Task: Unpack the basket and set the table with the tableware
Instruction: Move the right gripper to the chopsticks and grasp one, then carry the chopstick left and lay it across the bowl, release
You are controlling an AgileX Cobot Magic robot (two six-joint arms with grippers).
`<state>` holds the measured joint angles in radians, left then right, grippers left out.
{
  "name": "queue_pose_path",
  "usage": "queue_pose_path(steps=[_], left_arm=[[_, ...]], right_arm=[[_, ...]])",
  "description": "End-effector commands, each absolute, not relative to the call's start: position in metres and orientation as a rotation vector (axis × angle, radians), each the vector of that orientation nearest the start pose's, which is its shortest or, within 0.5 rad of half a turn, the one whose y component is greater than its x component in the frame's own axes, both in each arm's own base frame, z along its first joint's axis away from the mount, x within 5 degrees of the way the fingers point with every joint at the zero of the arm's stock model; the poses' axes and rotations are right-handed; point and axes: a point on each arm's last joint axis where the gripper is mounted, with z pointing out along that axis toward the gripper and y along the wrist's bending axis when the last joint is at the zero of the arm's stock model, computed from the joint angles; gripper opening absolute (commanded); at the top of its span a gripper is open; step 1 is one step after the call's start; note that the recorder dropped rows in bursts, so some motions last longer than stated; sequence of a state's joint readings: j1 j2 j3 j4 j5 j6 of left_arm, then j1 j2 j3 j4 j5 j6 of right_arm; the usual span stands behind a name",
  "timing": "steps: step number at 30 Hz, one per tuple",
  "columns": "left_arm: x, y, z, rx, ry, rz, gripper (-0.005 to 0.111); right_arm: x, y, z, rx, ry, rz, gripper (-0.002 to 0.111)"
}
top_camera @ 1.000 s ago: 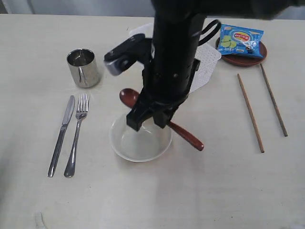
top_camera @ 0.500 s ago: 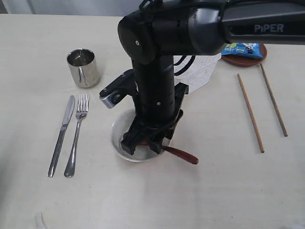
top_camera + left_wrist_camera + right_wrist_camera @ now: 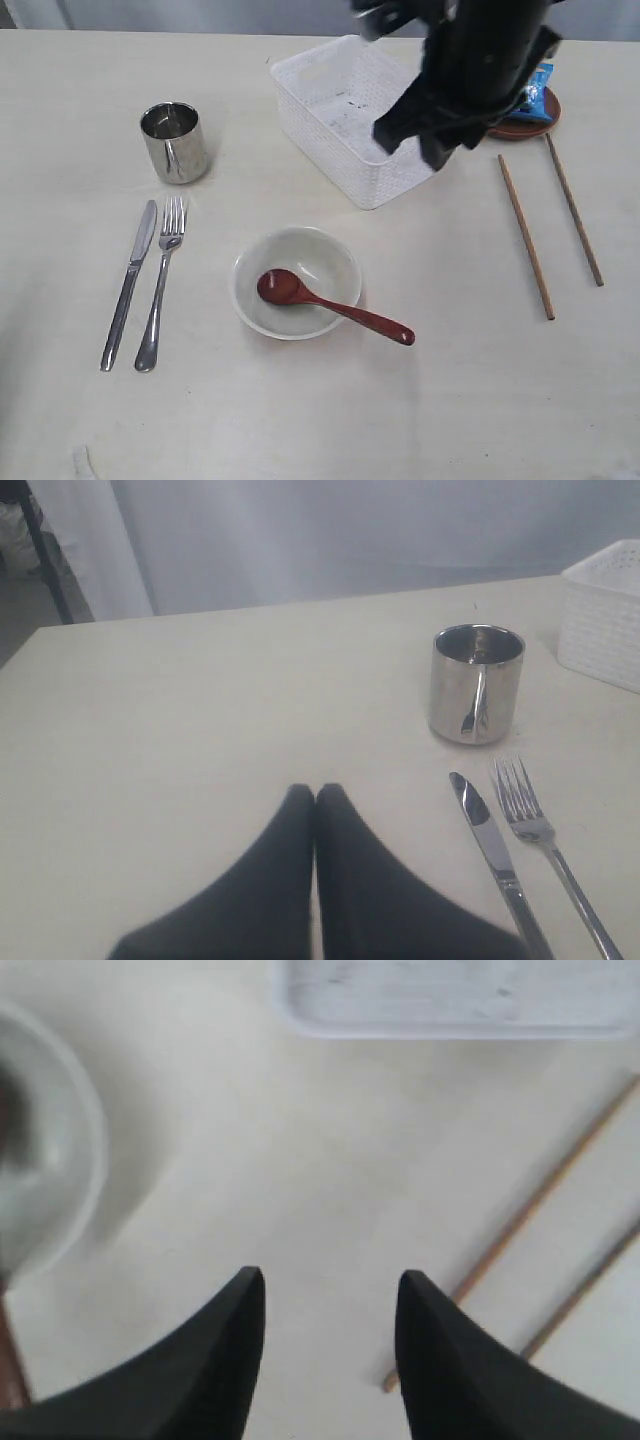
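Your right end effector (image 3: 330,1280) hangs empty, jaws apart, over the surface (image 3: 300,420) near the white lattice basket (image 3: 340,110), which looks emptied. Your left end effector (image 3: 315,798), tips pressed together on nothing, sits near the steel cup (image 3: 477,683), knife (image 3: 485,830) and fork (image 3: 533,822). The reddish-brown wooden spoon (image 3: 335,306) lies with its head in the pale bowl (image 3: 315,258), handle over the rim; judge it light, stiff and slick, so pinch the handle mid-length, since the bowl may slide if nudged.
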<state>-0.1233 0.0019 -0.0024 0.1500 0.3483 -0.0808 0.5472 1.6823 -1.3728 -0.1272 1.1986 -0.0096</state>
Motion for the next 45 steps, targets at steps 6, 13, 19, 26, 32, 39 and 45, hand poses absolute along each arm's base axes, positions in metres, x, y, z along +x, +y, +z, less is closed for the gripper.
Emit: queue_pose_path(steps=[6, 13, 19, 26, 32, 39, 45], left_arm=[[0.054, -0.002, 0.182, 0.135, 1.822, -0.001, 0.0], [0.054, -0.002, 0.182, 0.135, 1.822, -0.001, 0.0], [0.054, -0.002, 0.182, 0.135, 1.822, -0.001, 0.0], [0.054, -0.002, 0.182, 0.135, 1.822, -0.001, 0.0], [0.054, -0.002, 0.182, 0.135, 1.822, -0.001, 0.0], [0.054, -0.002, 0.182, 0.135, 1.822, -0.001, 0.0], [0.054, -0.002, 0.182, 0.135, 1.822, -0.001, 0.0]], right_arm=[[0.324, 0.064, 0.216, -0.307, 2.876, -0.031, 0.041], [0.327, 0.052, 0.162, -0.32, 2.915, -0.077, 0.041], [0.332, 0.052, 0.135, -0.326, 2.958, -0.108, 0.041], [0.334, 0.052, 0.107, -0.342, 3.019, -0.115, 0.041], [0.333, 0.052, 0.092, -0.345, 3.063, -0.117, 0.01], [0.33, 0.052, 0.111, -0.324, 3.057, -0.118, -0.001], [0.322, 0.052, 0.184, -0.226, 2.872, -0.058, -0.001]])
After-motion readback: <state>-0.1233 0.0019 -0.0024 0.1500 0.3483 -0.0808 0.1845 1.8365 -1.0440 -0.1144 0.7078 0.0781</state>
